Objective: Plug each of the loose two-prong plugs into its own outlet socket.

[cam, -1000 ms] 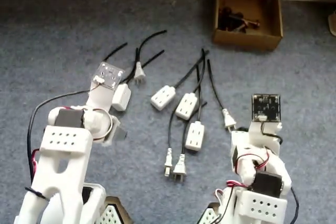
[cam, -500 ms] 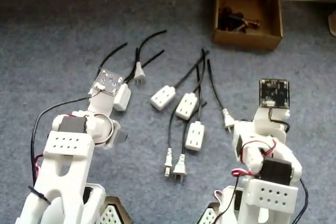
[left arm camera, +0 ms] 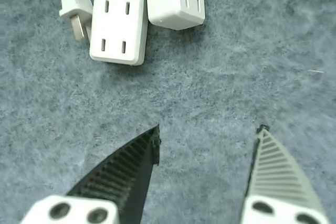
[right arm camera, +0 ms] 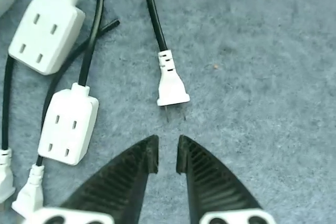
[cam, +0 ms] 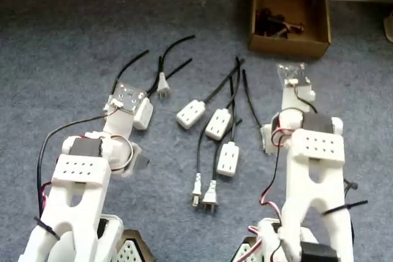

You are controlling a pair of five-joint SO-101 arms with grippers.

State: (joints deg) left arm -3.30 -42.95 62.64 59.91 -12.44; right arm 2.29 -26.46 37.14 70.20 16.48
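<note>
One big change: the right arm swings forward, so the right gripper [right arm camera: 167,153] now hangs just short of the loose plug [right arm camera: 172,85] lying on the carpet [right arm camera: 262,51]. Its jaws are nearly closed and empty, so I'd reopen before grasping. The left gripper [left arm camera: 207,135] is wide open and empty, near a socket block [left arm camera: 117,19].

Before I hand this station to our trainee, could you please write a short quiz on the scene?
1. True or false: the left gripper holds a plug.
2. What lies just ahead of the right gripper? A) a cup B) a plug C) a screwdriver
3. What colour are the cords?
Key: 1 false, it is open and empty; 2 B; 3 black.
</note>
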